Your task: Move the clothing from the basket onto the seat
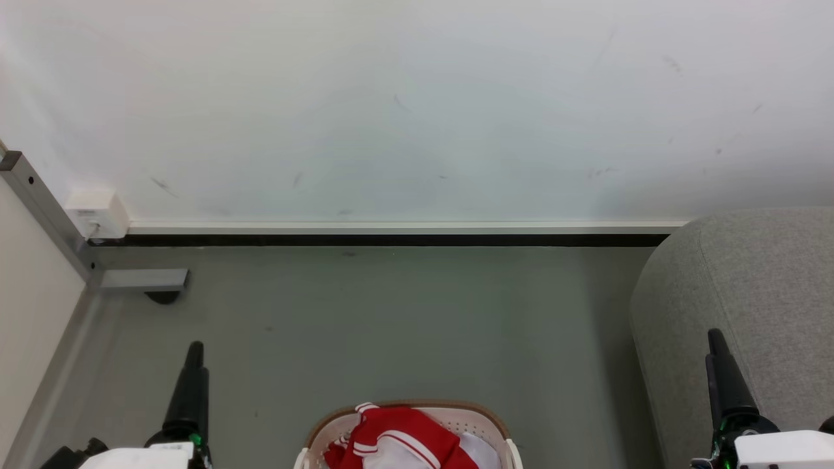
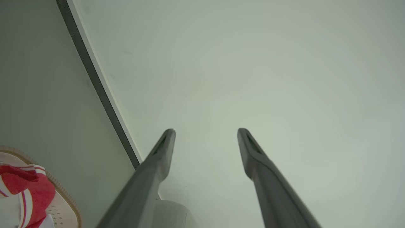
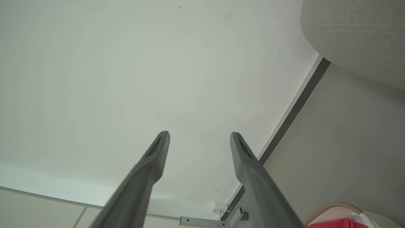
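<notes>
Left gripper (image 2: 206, 131) and right gripper (image 3: 200, 134): jaws wide apart, holding nothing. Clothing (image 1: 397, 440) lies in the basket (image 1: 469, 425), bottom centre. Seat (image 1: 756, 280), right edge, has nothing on its visible part. Judged: transfer not begun.

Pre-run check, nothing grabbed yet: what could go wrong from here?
1. The red, white-striped soft clothing lies heaped in the oval white perforated plastic basket; one grab may drag several pieces or catch its brown rim.
2. The large light-grey fabric seat stands close by the right jaws; swinging across may clip its rounded corner.
</notes>
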Available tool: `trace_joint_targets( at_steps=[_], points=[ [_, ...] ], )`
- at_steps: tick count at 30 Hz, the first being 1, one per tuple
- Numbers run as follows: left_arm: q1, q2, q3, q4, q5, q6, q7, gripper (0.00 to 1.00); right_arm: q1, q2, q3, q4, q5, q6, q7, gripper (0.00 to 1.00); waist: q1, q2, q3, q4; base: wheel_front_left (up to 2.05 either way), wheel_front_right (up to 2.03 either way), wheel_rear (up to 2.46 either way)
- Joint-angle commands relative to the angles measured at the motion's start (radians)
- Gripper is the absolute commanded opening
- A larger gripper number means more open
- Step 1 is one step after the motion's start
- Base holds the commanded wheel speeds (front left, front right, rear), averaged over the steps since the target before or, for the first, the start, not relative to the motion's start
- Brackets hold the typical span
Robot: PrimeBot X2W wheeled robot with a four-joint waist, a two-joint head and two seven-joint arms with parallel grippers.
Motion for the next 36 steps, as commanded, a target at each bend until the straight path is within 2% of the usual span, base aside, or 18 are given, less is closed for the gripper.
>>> trace_joint_targets(
  at_steps=[1, 13, 21, 36],
  points=[
    [-0.006, 0.007, 0.001, -0.027, 0.042, -0.001, -0.012, 1.0, -0.019, -0.01, 0.009, -0.025, -0.035, 0.0, -0.009, 1.0, 0.0, 0.0, 0.0, 0.0, 0.0, 0.0, 0.0],
    [0.014, 0.009, -0.013, -0.081, 0.308, 0.015, -0.058, 1.0, -0.019, -0.011, 0.057, -0.059, -0.262, 0.0, -0.055, 1.0, 0.0, 0.0, 0.002, -0.004, 0.0, 0.0, 0.0],
    [0.027, 0.01, -0.021, -0.106, 0.487, 0.042, -0.085, 1.0, -0.02, -0.012, 0.087, -0.07, -0.434, -0.001, -0.084, 1.0, 0.0, 0.0, 0.001, -0.008, 0.0, 0.0, 0.0],
    [0.059, 0.015, -0.055, -0.129, 0.798, 0.077, -0.134, 1.0, -0.009, -0.013, 0.104, -0.033, -0.716, -0.001, -0.13, 1.0, 0.0, 0.0, 0.0, -0.011, 0.0, 0.0, 0.0]
  ],
)
